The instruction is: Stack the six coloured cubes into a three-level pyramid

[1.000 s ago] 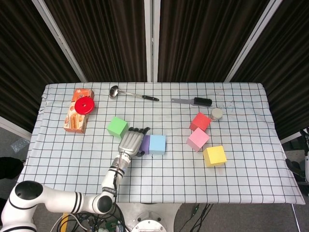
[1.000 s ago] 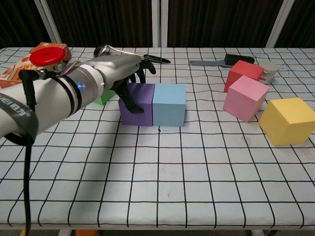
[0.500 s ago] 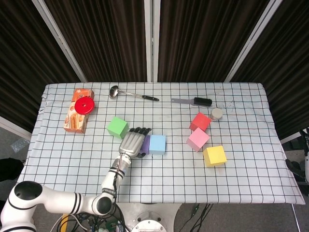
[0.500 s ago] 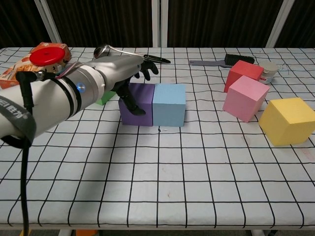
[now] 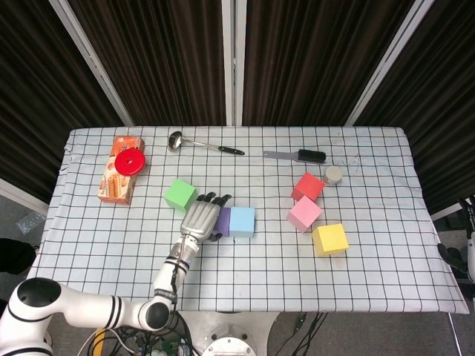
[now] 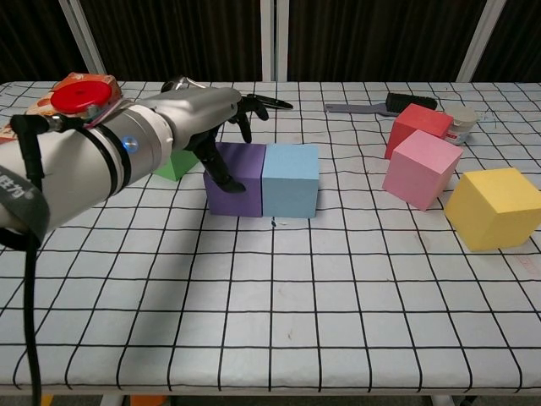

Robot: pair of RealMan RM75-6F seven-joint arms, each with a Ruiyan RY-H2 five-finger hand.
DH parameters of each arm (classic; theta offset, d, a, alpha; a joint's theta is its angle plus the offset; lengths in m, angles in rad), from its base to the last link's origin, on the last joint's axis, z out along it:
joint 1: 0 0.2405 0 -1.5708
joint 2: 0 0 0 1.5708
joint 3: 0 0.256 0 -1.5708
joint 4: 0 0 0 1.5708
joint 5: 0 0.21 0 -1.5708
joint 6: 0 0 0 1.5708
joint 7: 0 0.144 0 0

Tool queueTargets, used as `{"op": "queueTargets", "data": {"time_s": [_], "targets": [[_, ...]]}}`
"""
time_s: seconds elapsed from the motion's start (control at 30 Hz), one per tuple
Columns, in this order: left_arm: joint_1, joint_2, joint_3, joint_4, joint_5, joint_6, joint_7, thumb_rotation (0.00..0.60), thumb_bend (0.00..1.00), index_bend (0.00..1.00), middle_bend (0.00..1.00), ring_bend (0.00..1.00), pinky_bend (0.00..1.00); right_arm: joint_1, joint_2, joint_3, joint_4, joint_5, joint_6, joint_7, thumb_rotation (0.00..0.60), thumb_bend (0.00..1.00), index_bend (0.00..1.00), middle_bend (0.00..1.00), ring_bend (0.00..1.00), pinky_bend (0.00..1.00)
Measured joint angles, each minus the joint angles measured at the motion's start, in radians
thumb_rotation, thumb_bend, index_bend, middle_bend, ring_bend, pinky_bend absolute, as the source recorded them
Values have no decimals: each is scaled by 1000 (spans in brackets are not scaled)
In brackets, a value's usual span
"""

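Compared with one second ago, the left hand (image 6: 199, 114) has lifted a little and drawn back to the left, so more of the purple cube's (image 6: 237, 180) front now shows. Its fingers (image 6: 246, 127) are apart and hold nothing, while the thumb points down in front of the purple cube's left side; I cannot tell if it touches. The purple cube stands flush against the light blue cube (image 6: 291, 179) near the table's (image 6: 279, 338) middle. Nearer on the right is the yellow cube (image 6: 494, 207), then the pink cube (image 6: 421, 168) and behind it the red cube (image 6: 418, 125). The green cube (image 5: 180, 195) sits behind the left hand. Farther back lie a ladle (image 5: 204, 144) and a brush (image 5: 297, 156).
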State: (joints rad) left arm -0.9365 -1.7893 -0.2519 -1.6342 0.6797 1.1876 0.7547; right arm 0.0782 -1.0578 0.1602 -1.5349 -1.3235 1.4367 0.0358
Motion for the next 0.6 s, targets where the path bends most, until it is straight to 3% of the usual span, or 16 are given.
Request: {"op": "queueTargets", "data": {"time_s": [0.6], "targets": [[-7,-18,-8,35,28,-3,-4,600,140,127,397,127,210,-3,-4,0,17,6,-4,17,600,185,0,0,0,0]]}}
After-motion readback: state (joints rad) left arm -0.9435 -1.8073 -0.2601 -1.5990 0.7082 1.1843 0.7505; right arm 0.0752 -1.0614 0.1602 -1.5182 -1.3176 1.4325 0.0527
